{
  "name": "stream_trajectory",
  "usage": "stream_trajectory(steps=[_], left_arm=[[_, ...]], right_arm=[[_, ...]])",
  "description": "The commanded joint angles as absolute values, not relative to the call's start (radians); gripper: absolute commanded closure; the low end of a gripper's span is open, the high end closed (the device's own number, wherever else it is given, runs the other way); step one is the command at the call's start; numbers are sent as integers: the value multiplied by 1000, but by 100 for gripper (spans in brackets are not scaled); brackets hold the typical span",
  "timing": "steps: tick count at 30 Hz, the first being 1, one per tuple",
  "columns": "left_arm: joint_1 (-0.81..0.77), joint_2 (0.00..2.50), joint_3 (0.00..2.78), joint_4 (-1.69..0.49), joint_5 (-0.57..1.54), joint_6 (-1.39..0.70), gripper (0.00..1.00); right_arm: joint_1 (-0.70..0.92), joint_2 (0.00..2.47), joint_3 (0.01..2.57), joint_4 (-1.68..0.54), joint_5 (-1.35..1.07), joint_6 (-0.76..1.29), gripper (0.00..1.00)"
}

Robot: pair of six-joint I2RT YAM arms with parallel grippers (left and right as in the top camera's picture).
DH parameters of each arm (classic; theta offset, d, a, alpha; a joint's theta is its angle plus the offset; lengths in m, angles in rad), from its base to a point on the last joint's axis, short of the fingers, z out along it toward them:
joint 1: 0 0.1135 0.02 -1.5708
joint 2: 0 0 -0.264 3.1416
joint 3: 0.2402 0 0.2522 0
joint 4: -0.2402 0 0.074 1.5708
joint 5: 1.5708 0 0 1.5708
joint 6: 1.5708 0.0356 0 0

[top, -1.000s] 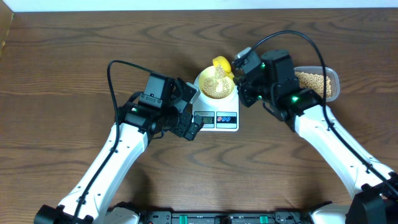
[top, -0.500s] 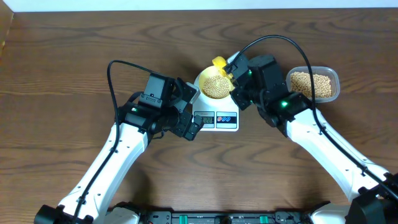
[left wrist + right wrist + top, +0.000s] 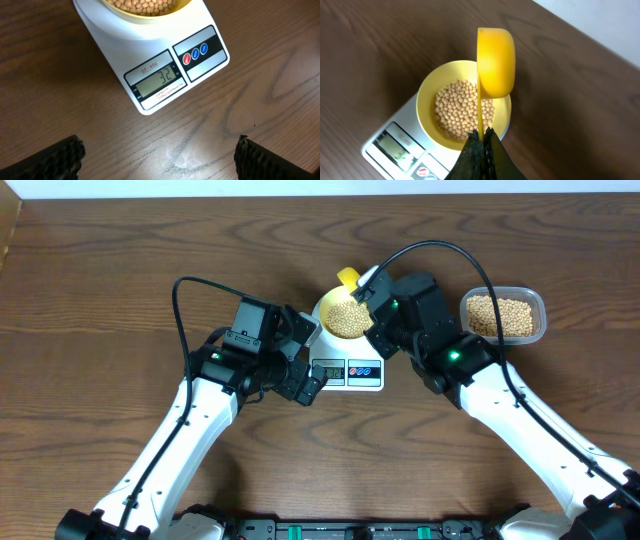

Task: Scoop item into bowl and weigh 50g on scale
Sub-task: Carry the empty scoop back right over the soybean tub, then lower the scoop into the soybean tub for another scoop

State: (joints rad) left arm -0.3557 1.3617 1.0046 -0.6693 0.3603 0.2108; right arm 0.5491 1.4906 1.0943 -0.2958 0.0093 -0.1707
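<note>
The wooden table carried everything. The left arm reached in from the near left and the right arm from the near right, and both ended close to the scale. The white scale lay near the middle of the table, with its display facing the near edge. A clear plastic tub, partly filled with beans, sat well to the scale's right.

The pale yellow bowl stood on the far part of the scale's platform. The left gripper hung over bare wood just in front of the scale, its fingers spread wide apart and holding nothing. The right gripper had its fingers pressed together on the thin handle of the yellow scoop. The scoop's cup was turned on its side above the bowl's far rim.

The beans lay heaped in the bowl, covering its bottom. The display read 32. A red and two blue buttons sat beside it.
</note>
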Motion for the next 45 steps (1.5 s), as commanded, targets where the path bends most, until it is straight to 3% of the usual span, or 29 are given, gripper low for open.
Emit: stream_trajectory(steps=[1, 7, 13, 25, 45], left_arm=[[-357, 1365, 998, -669, 354, 224, 2], [-357, 1365, 998, -669, 354, 224, 2], [-357, 1365, 998, -669, 354, 224, 2], [-357, 1365, 998, -669, 354, 224, 2], [-357, 1365, 998, -669, 354, 224, 2]], right_arm=[[520, 1473, 1098, -298, 2, 72, 99], [390, 1446, 1098, -289, -203, 192, 99], [131, 1352, 1098, -331, -413, 233, 99], [-232, 1311, 1097, -596, -309, 261, 99], [-294, 1326, 1097, -492, -80, 213, 99]])
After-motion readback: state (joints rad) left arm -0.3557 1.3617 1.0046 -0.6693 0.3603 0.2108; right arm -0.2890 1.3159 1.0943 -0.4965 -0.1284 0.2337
